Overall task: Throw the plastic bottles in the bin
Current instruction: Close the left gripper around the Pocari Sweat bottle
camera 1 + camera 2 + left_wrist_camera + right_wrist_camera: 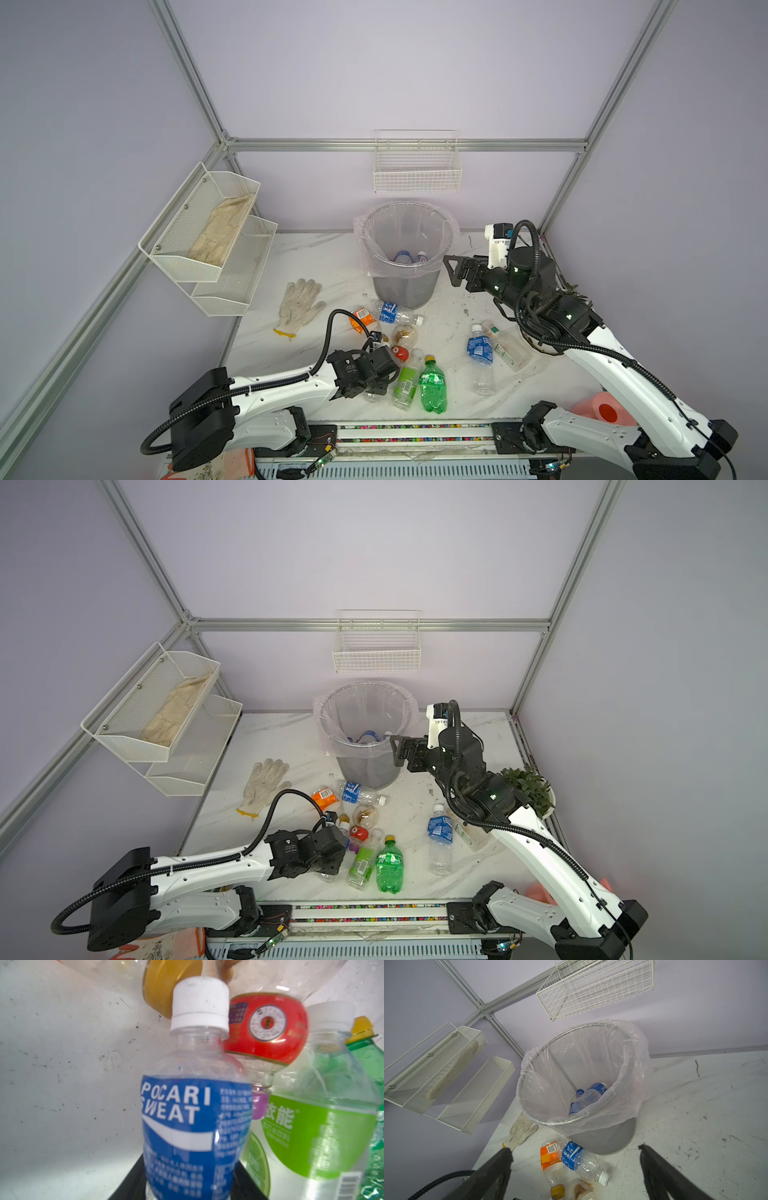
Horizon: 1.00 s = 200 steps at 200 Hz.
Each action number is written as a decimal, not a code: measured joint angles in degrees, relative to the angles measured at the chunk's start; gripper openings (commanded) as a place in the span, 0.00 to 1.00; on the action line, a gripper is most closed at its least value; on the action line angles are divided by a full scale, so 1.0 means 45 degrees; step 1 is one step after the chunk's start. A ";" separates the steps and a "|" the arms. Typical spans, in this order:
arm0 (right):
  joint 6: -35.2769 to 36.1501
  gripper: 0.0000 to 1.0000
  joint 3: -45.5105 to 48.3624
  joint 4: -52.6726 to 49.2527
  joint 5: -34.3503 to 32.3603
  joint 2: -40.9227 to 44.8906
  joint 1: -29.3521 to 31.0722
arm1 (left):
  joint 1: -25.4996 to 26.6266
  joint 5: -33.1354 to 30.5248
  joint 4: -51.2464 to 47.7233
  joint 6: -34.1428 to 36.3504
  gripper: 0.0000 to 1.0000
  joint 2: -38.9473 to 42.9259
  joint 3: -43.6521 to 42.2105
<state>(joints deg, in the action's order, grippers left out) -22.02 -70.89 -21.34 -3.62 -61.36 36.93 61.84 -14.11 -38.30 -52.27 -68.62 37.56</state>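
The left gripper [187, 1190] is clamped on the lower body of a white-capped Pocari Sweat bottle [193, 1118], in the cluster of bottles in front of the bin [405, 291]. A red-labelled bottle [268, 1028], a lime-labelled bottle [311, 1126] and a green bottle [372, 1084] crowd one side of it. Nearer the bin lie an orange-labelled bottle [361, 318] and a blue-labelled bottle [392, 312], the latter at the bin's foot. The right gripper [452, 271] hangs empty, jaws wide apart, just beside the bin's rim. Two bottles [587, 1095] lie inside the bin.
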 measured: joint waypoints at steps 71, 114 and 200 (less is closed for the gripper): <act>-0.0073 0.97 0.0262 0.0039 -0.0010 0.0238 0.0000 | 0.0393 -0.0733 -0.1030 0.0189 0.44 0.0636 0.0359; -0.0141 0.97 0.0534 0.0039 -0.0029 0.0423 0.0000 | 0.0495 -0.1141 -0.1122 0.0189 0.43 0.1681 0.0704; -0.0384 0.97 0.0928 0.0049 -0.0068 0.0806 0.0000 | 0.0549 -0.2035 -0.1695 0.0481 0.42 0.2803 0.1603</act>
<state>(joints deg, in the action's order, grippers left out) -23.75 -66.72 -21.12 -3.92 -57.74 36.93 64.31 -23.27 -45.93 -50.11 -56.01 44.77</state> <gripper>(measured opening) 0.974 0.457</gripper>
